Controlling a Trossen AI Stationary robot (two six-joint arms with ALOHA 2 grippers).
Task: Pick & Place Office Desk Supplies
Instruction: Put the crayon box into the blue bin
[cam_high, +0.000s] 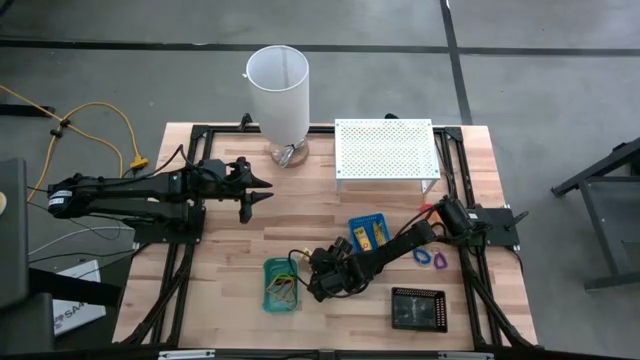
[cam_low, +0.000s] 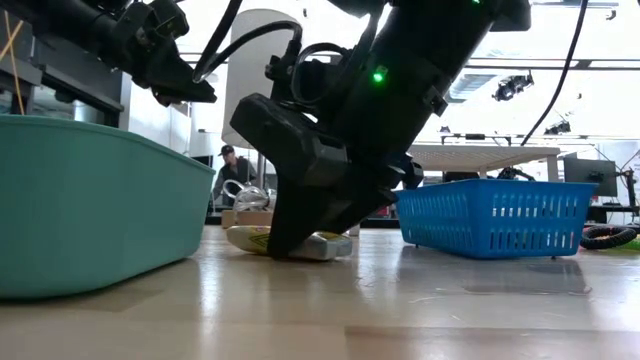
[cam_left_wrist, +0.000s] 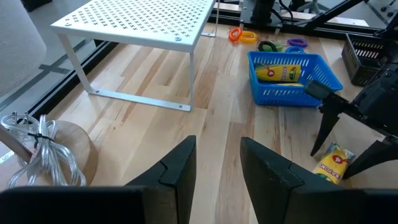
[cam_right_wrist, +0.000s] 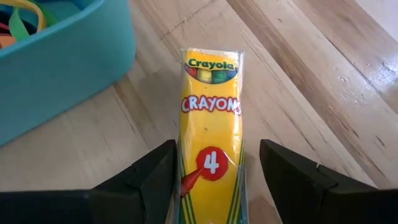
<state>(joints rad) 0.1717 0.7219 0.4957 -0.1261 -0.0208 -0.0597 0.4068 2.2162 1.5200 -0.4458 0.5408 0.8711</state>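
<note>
Right end effector (cam_right_wrist: 214, 180) down at the tabletop (cam_high: 330, 215), fingers spread wide to either side of a yellow crayon packet (cam_right_wrist: 211, 130) — nothing clamped yet. Packet flat on the wood just right of the green tray (cam_high: 281, 285), lengthwise between the fingers, one dark finger close against its edge, the other standing off with a gap. Seen level from the low view, fingertips down at packet height, apparently resting on or just above the boards.

Likely step: closing on the packet for a lift. Best done by centring first so both fingers meet the long edges together; otherwise the near finger may push the slick wrapper sideways away from the tray wall. Gentle squeeze advised — thin packet, soft film, easy to buckle or squirt out. Straight lift before any travel.

Blue tray (cam_high: 369, 235) farther right already holding two similar yellow packets; coloured loops (cam_high: 430, 257) loose on the wood beyond it.

Left end effector (cam_high: 262, 190) parked high at the far left, fingers apart, empty.
</note>
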